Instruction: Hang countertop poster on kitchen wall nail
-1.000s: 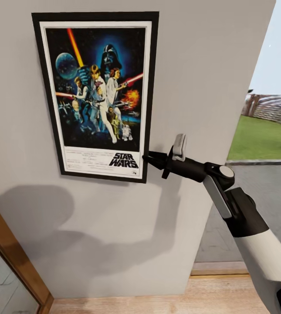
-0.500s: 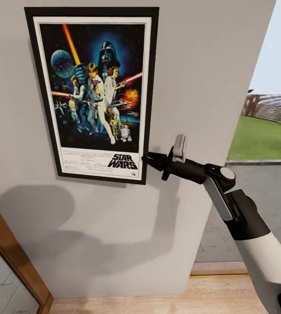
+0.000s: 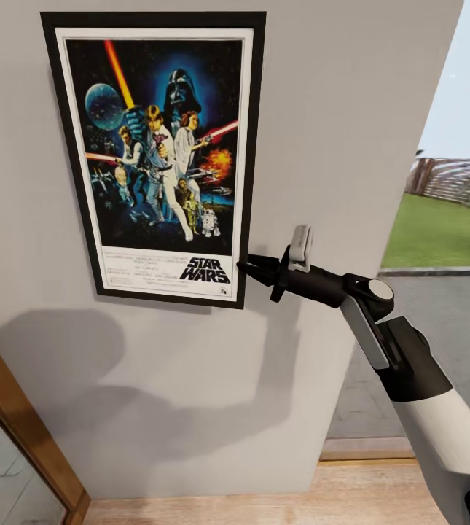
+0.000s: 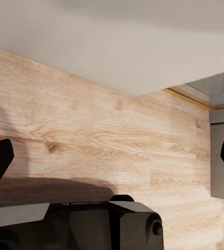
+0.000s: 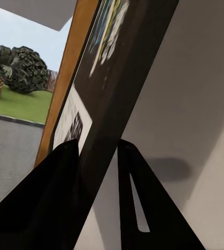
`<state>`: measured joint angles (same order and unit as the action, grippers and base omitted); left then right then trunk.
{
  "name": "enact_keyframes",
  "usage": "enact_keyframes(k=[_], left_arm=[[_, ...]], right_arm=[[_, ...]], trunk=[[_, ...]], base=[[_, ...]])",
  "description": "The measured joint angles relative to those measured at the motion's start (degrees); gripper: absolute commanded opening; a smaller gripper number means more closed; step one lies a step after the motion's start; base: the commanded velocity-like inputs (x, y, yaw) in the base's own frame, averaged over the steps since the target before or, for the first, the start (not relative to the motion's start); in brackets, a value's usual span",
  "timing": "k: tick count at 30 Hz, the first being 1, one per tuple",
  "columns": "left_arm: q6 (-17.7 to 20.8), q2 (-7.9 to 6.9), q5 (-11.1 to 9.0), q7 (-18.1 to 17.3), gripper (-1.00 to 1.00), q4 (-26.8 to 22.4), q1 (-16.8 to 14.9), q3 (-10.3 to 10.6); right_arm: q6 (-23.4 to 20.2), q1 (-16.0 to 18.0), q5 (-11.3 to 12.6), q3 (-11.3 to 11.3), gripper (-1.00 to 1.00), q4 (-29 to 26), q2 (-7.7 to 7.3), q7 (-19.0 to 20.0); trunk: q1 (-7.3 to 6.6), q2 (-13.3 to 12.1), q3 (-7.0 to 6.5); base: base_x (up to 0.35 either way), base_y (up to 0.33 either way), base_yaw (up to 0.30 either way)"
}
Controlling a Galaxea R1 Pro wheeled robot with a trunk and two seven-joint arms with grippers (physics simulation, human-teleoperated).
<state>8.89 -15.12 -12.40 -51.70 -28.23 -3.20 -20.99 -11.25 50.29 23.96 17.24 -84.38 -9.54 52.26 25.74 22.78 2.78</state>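
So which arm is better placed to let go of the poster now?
The right: its pincer grips the Star Wars poster by the frame's lower right edge. The left pincer faces the wooden floor, open.

poster (image 3: 158,157) | rose and leaned slightly a second ago | steady since

Right gripper (image 5: 99,156): two dark fingers (image 5: 44,192) closed on the black frame edge of the poster (image 5: 112,78), one each side. Poster seen edge-on, printed face partly visible. Light grey wall (image 5: 200,104) just behind, bearing the gripper's shadow. Wooden door frame (image 5: 70,67) beyond; outside, grass (image 5: 18,104), trees (image 5: 18,67), grey paving (image 5: 13,151).
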Motion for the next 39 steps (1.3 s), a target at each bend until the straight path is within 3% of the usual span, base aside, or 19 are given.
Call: enact_keyframes(k=[19, 39], left_arm=[[0.0, 0.00, 0.0, 0.0, 1.00, 0.0, 0.0, 0.0], [0.0, 0.00, 0.0, 0.0, 1.00, 0.0, 0.0, 0.0]], right_arm=[[0.0, -0.2, 0.0, 0.0, -1.00, 0.0, 0.00, 0.0], [0.0, -0.2, 0.0, 0.0, -1.00, 0.1, 0.00, 0.0]], trunk=[[0.00, 0.0, 0.00], [0.00, 0.0, 0.00]], base=[[0.000, 0.108, 0.000], [0.000, 0.021, 0.000]])
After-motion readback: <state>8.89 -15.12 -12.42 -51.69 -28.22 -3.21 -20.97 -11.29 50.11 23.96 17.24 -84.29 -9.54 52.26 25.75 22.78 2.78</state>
